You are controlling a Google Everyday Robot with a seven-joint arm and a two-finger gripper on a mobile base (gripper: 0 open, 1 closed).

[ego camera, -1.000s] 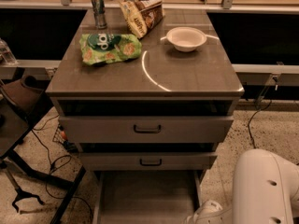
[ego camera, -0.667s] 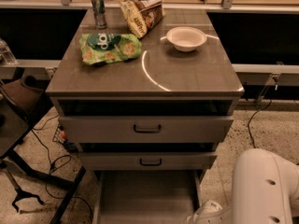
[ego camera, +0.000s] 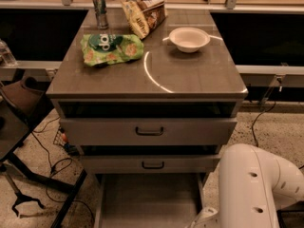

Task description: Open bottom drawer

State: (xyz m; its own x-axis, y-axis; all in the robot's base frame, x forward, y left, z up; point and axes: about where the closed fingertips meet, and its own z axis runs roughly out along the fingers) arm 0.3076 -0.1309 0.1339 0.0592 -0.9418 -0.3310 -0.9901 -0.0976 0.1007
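On my feed the desk (ego camera: 190,80) carries a green chip bag (ego camera: 112,48) at the left, a can (ego camera: 99,9) upright behind it, a brown snack bag (ego camera: 144,14) beside the can, and a white bowl (ego camera: 189,39) apart to the right. I see cables (ego camera: 47,165) trailing over the speckled floor at left.

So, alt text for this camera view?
A grey cabinet's bottom drawer stands pulled out; a white robot arm sits at lower right, its gripper out of view below. A green bag, a can and a bowl sit on top.

Robot arm (ego camera: 256,189), white moulded shell.
Several small dark recesses are seen in the rounded casing; the gripper (ego camera: 205,218) is cut by the bottom edge.
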